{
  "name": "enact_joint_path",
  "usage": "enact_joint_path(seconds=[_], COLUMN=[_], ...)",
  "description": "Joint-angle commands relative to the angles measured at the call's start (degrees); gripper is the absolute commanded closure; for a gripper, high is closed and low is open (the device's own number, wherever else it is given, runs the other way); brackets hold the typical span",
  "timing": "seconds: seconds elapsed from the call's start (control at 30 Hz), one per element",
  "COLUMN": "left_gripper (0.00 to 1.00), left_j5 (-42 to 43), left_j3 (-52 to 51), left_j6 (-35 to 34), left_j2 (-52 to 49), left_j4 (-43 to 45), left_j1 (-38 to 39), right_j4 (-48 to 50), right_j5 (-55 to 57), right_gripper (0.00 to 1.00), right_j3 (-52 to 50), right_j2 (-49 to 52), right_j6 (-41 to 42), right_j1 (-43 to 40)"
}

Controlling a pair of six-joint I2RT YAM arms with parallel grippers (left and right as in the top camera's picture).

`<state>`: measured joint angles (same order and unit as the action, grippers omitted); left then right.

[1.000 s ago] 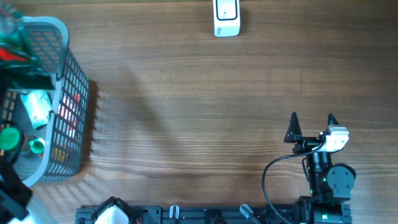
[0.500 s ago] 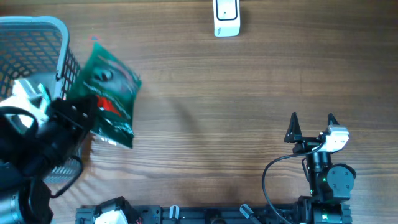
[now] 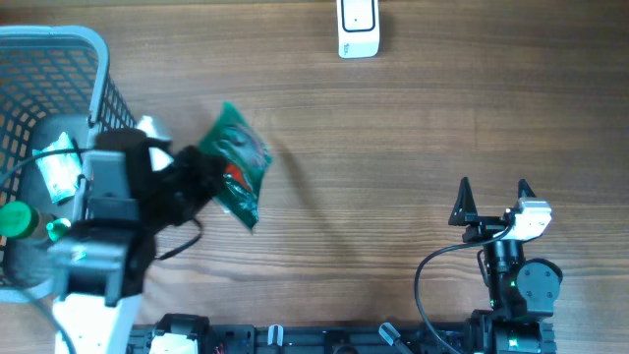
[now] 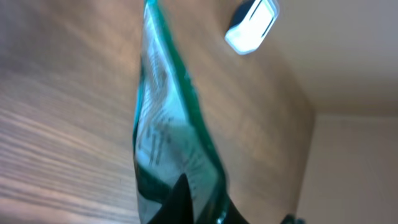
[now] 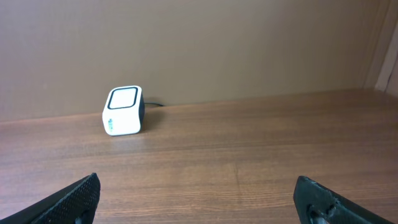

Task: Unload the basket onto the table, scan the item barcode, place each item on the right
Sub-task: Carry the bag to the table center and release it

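A green foil packet (image 3: 236,167) with red print hangs above the table left of centre, with my left gripper (image 3: 201,182) shut on its lower-left end. In the left wrist view the packet (image 4: 168,130) shows edge-on with white print, my left gripper (image 4: 186,199) pinching its near end. The white barcode scanner (image 3: 358,28) stands at the table's far edge, also in the left wrist view (image 4: 252,25) and right wrist view (image 5: 123,111). My right gripper (image 3: 492,197) rests open at the front right, its fingers wide apart (image 5: 196,196) with nothing between them.
A grey wire basket (image 3: 93,59) stands at the left edge holding a white and green packet and a green-capped item (image 3: 15,218). A black cable (image 3: 432,270) loops by the right arm's base.
My left arm has lowered the green packet and carried it rightward over the table. The right arm has not moved.
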<state>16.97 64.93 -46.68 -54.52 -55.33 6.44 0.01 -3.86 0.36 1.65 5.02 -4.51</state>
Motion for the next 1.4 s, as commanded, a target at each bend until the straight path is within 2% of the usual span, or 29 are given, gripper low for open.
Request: enact_joint_path(seconds=[0.0,0.2,0.3,0.37,0.5,0.7,0.73,0.77,0.83,0.87,0.9,0.93,1.03,1.07,1.2,1.3,1.37], left_gripper=[0.96,0.96,0.96,0.96,0.96,0.93,0.89,0.74,0.40,0.18,0.08,0.02,0.00,0.00,0.00,0.00,0.00], left_j5=[-6.5,-20.7,-26.3,-29.6,-31.0,-31.2,-31.2,-31.2,-30.6,-30.2,-29.3,-28.7,-27.2,-27.1,-27.1,-29.4,-29.7], left_j3=[-9.7,-19.6,-19.8,-19.8,-19.8,-19.8,-19.8,-19.8,-19.8,-19.8,-19.8,-19.8,-19.7,-19.4,-15.6,-10.0,-5.1], left_j6=[-5.6,-14.8,-18.5,-23.8,-31.9,-32.2,-32.2,-32.2,-32.2,-32.2,-32.2,-32.2,-31.5,-29.3,-14.4,-11.2,-6.0], left_j2=[-0.2,-6.7,-13.0,-18.8,-26.8,-33.8,-34.1,-34.2,-34.2,-34.2,-34.2,-34.0,-32.3,-31.3,-25.2,-20.5,-18.1], left_j4=[10.4,29.2,34.2,36.4,36.7,37.4,37.4,37.4,37.4,37.4,37.4,37.3,36.9,36.9,35.1,26.9,22.0], left_j1=[9.5,28.5,36.1,40.2,42.5,42.4,42.4,42.4,42.8,43.0,43.3,43.5,43.7,43.7,43.1,40.0,36.5], right_j4=[0.1,0.1,0.1,0.1,0.1,0.1,0.1,0.1,0.1,0.1,0.1,0.1,0.1,0.1,0.1,0.1,0.1], right_j5=[-0.2,-0.2,-0.2,-0.2,-0.2,-0.2,-0.2,-0.2,-0.2,-0.2,-0.2,-0.2,-0.2,-0.2,-0.2,-0.2,-0.2], right_gripper=[0.00,0.00,0.00,0.00,0.00,0.00,0.00,0.00,0.00,0.00,0.00,0.00,0.00,0.00,0.00,0.00,0.00], right_j3=[-0.1,-0.1,-0.1,-0.1,-0.1,-0.1,-0.1,-0.1,-0.1,-0.1,-0.1,-0.1,-0.1,-0.1,-0.1,-0.1,-0.1], right_j2=[0.0,0.0,0.0,0.0,0.0,0.0,0.0,0.0,0.0,0.0,0.0,0.0,0.0,0.0,0.0,0.0,0.0], right_j6=[-0.5,-0.5,-0.5,-0.5,-0.5,-0.5,-0.5,-0.5,-0.5,-0.5,-0.5,-0.5,-0.5,-0.5,-0.5,-0.5,-0.5], right_j1=[0.2,0.2,0.2,0.2,0.2,0.2,0.2,0.2,0.2,0.2,0.2,0.2,0.2,0.2,0.2,0.2,0.2])
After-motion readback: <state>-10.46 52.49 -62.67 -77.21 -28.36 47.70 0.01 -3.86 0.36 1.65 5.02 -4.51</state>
